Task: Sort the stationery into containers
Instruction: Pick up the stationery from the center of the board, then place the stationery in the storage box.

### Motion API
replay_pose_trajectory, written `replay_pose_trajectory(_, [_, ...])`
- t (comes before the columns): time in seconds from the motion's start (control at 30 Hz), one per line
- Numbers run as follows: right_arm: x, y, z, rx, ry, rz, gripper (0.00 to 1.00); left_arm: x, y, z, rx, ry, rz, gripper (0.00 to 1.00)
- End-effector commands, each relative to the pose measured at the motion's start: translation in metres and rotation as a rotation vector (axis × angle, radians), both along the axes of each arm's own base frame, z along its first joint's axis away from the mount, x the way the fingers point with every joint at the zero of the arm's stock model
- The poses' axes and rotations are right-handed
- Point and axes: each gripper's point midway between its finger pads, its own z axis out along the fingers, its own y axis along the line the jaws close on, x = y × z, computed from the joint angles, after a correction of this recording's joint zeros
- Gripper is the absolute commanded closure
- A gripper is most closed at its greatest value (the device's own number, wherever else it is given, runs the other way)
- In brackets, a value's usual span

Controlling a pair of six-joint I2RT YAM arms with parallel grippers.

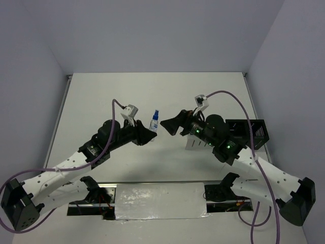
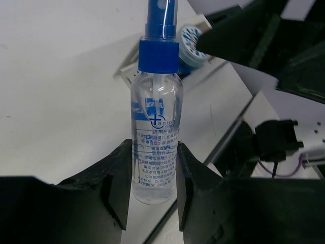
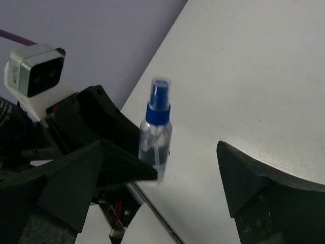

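Note:
A tiny clear bottle (image 1: 154, 121) with a blue spray cap stands upright between the black fingers of my left gripper (image 1: 151, 131), near the table's middle. In the left wrist view the jaws of that gripper (image 2: 154, 173) press both sides of the bottle (image 2: 156, 117) low on its printed label. My right gripper (image 1: 170, 126) faces the bottle from the right, open wide and apart from it. The right wrist view shows the bottle (image 3: 156, 137) between its spread fingers (image 3: 238, 173). A white slatted organizer (image 1: 195, 142) lies under the right arm. A black mesh box (image 1: 254, 133) stands beside it.
A round blue-dotted tin (image 2: 192, 43) rests in the white organizer (image 2: 127, 63), just behind the bottle in the left wrist view. The right arm hides most of the organizer from above. A purple cable loops over each arm.

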Motion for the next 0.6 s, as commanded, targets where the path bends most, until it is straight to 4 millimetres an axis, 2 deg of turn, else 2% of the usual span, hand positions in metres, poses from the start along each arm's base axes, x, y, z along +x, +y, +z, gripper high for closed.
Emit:
replay_pose_trajectory(0.0, [0.012,0.022,0.049,0.096,-0.105,-0.027,0.00,-0.024,-0.028,0.041,-0.073,-0.120,-0.177,1.00])
replay_pose_trajectory(0.07, [0.014,0.032,0.046,0.079,-0.097,-0.013,0.00,-0.028,-0.031,0.046,-0.072,-0.140,-0.194,1.00])
replay_pose_trajectory(0.1, [0.017,0.043,0.039,0.055,-0.082,0.001,0.00,-0.030,-0.032,0.048,-0.075,-0.147,-0.199,1.00])
replay_pose_trajectory(0.17, [0.022,0.050,0.030,0.028,-0.059,-0.007,0.00,-0.034,-0.032,0.055,-0.090,-0.162,-0.207,1.00])
replay_pose_trajectory(0.27, [0.025,0.063,0.013,0.003,-0.008,0.013,0.08,-0.036,-0.031,0.059,-0.100,-0.176,-0.207,0.97])
replay_pose_trajectory(0.3, [0.024,0.066,0.013,0.008,-0.011,0.027,0.26,-0.036,-0.031,0.060,-0.099,-0.179,-0.206,0.96])
replay_pose_trajectory(0.37, [0.018,0.072,0.011,0.013,-0.011,0.059,0.42,-0.033,-0.030,0.055,-0.073,-0.171,-0.192,0.93])
replay_pose_trajectory(0.4, [0.015,0.074,0.014,0.021,-0.020,0.085,0.62,-0.030,-0.029,0.057,-0.067,-0.176,-0.176,0.91])
replay_pose_trajectory(0.43, [0.012,0.073,0.017,0.026,-0.028,0.096,0.87,-0.028,-0.027,0.054,-0.050,-0.171,-0.165,0.88])
replay_pose_trajectory(0.47, [0.011,0.071,0.019,0.030,-0.026,0.090,0.99,-0.026,-0.026,0.053,-0.040,-0.168,-0.152,0.86])
replay_pose_trajectory(0.53, [0.009,0.066,0.025,0.030,-0.045,0.086,1.00,-0.020,-0.023,0.055,-0.026,-0.172,-0.119,0.70])
replay_pose_trajectory(0.57, [0.010,0.063,0.026,0.011,-0.067,0.080,1.00,-0.019,-0.022,0.052,-0.010,-0.162,-0.110,0.57])
